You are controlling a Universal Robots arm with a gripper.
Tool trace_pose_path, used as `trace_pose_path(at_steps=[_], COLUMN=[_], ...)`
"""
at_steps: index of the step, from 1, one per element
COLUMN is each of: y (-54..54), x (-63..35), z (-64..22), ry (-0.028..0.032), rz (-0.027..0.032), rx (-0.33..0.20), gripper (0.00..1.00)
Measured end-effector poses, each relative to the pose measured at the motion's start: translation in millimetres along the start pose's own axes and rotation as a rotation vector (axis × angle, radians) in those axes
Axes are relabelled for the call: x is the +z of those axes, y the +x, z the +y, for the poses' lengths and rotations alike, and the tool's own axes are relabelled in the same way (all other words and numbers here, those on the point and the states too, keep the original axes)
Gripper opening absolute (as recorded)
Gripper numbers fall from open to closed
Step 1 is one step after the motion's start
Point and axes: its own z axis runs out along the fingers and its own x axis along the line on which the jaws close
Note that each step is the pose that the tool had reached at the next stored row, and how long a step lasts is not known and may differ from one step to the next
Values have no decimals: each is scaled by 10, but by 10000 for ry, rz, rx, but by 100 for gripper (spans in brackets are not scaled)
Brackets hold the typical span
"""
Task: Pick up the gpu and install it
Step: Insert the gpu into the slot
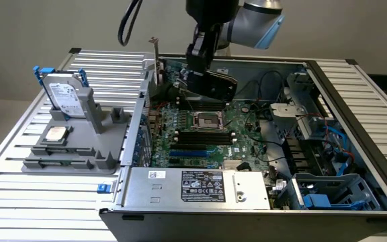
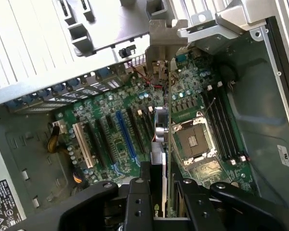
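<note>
While gripping the gpu edge-on in the closed gripper above the motherboard, risks seating crooked through slight tilt. Could scrape components on the motherboard or slip loose when pressed.

Robotics lab bench, by the look: slatted aluminium worktable, opened desktop computer case on it, grey parts fixture alongside, industrial robot arm overhead, plain wall behind.

gpu: glossy green board | case: dull grey metal | claw: matt black
</note>
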Motion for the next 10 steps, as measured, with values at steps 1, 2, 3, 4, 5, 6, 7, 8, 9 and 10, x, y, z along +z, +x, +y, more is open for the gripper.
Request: trace_pose_path(at_steps=[1,2,3,4,5,6,7,8,9,10], y=[0,0,0,0,1,1,1,1,1,2], x=[6,12,17,22,26,31,35,39,43,47], z=[0,-1,-1,-2,-2,-2,-2,-2,-3,-3], ry=[-2,-3,1,8,19,41,70,98,126,148], rz=[9,16,23,28,33,34,33,32,32,34], rx=[-179,-359,-539,-721,-900,-1076,-1244,-1411,-1581,-1752], gripper=[26,26,26,26,26,26,26,26,26,26])
